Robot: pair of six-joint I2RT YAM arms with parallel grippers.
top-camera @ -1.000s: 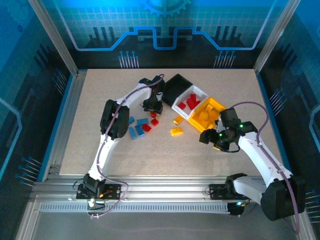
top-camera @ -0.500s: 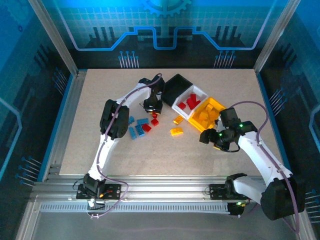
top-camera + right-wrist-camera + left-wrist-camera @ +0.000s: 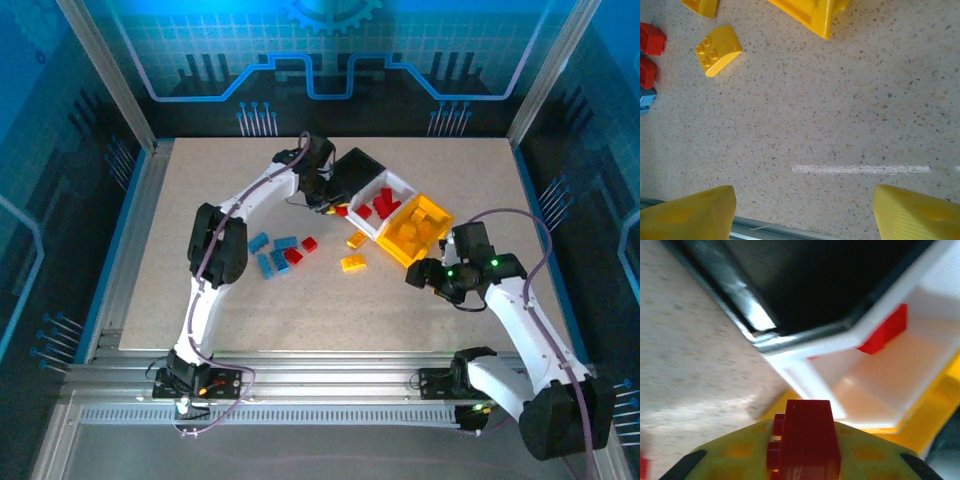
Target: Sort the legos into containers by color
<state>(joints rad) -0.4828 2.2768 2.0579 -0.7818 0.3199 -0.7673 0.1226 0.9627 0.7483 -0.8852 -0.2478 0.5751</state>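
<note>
Heavy blur in the left wrist view: bin edges smear, and the red brick [image 3: 807,435] in the grip is cut off at the bottom. From above, the right gripper has its tips tucked under its own wrist, hard to read. In the right wrist view both fingers [image 3: 690,212] run off the frame.

The table [image 3: 200,200] is speckled beige with a white stripe [image 3: 860,169], ringed by metal posts [image 3: 105,75] and blue-lit panels [image 3: 320,60].

At 1 o'clock from centre sit the black bin [image 3: 355,168], white bin [image 3: 400,182] and yellow bin [image 3: 400,250]. Loose legos [image 3: 285,250] lie at 9 o'clock.

The left gripper is clenched on the red brick, right beside the corner where black meets white. The right gripper [image 3: 804,200] is spread wide and grasps nothing, hovering over bare table at 4 o'clock.
</note>
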